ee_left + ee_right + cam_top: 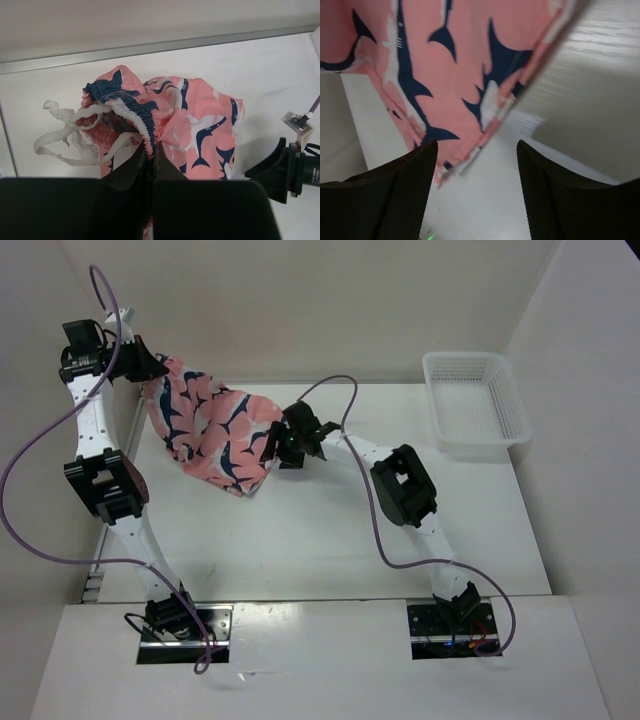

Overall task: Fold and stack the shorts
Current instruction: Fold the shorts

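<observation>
The soft salmon-pink cloth shorts (215,430) printed with navy and white shark shapes hang over the far left of the white table (330,540). The left gripper (151,150) has its 2 fingers pressed together on the elastic waistband, with a white drawstring (65,135) dangling beside them. The right gripper (475,150) has its 2 fingers spread, and the shorts' hem lies just above the gap, gripped by neither. The white plastic mesh basket (475,400) sits at the far right, well apart from the shorts, its mesh floor showing.

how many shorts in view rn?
1. The shorts are at far left, waistband pinched in the left gripper, with the open right gripper at their other edge. No others show.
</observation>
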You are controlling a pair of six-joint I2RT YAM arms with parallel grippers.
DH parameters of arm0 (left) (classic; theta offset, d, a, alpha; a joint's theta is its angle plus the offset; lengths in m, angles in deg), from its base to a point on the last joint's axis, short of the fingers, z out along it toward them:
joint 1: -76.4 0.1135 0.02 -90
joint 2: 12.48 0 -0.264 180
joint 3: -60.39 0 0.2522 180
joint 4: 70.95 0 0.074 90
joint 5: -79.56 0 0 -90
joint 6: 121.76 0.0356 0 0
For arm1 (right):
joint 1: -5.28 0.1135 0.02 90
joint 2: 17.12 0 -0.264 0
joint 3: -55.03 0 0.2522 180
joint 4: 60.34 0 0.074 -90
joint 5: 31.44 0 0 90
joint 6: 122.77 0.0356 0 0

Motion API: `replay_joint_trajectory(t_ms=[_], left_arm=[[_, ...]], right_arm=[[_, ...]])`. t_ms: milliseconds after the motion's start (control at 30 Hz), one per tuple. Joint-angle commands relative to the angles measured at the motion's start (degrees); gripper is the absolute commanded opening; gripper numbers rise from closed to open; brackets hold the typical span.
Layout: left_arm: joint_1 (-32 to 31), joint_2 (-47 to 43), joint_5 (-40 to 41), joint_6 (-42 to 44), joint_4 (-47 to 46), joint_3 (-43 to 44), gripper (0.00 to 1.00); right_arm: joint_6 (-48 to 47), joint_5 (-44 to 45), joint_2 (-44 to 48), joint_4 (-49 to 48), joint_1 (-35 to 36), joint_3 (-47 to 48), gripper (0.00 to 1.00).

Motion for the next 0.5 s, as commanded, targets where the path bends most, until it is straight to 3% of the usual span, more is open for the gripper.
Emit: replay_joint_trajectory(t_ms=[0, 33, 67, 167, 367, 467], left_arm=[[0.5, 0.9, -4.2, 0.2, -1.4, 1.9, 0.00], [0.5, 0.9, -4.7, 0.2, -1.5, 1.9, 0.00], [0.5, 1.4, -4.7, 0.2, -1.5, 1.9, 0.00], [0.5, 1.4, -5.3, 0.2, -1.5, 1.9, 0.00], [1.1, 1.4, -5.3, 0.2, -2.7, 1.9, 0.00], [1.1, 1.4, -5.3, 0.2, -2.7, 1.9, 0.00]], right_arm=[[-3.9, 2.5, -1.9, 1.3, 4.0, 9.4, 0.68], [-4.5, 3.0, -3.4, 3.3, 4.6, 13.0, 0.61], [-4.5, 3.0, -3.9, 3.3, 4.7, 14.3, 0.43], [-5.0, 2.5, -4.5, 3.8, 6.0, 16.6, 0.23], [-5.0, 1.4, -8.2, 4.5, 6.0, 18.6, 0.08], [-5.5, 1.4, -9.6, 4.5, 7.1, 18.6, 0.12]])
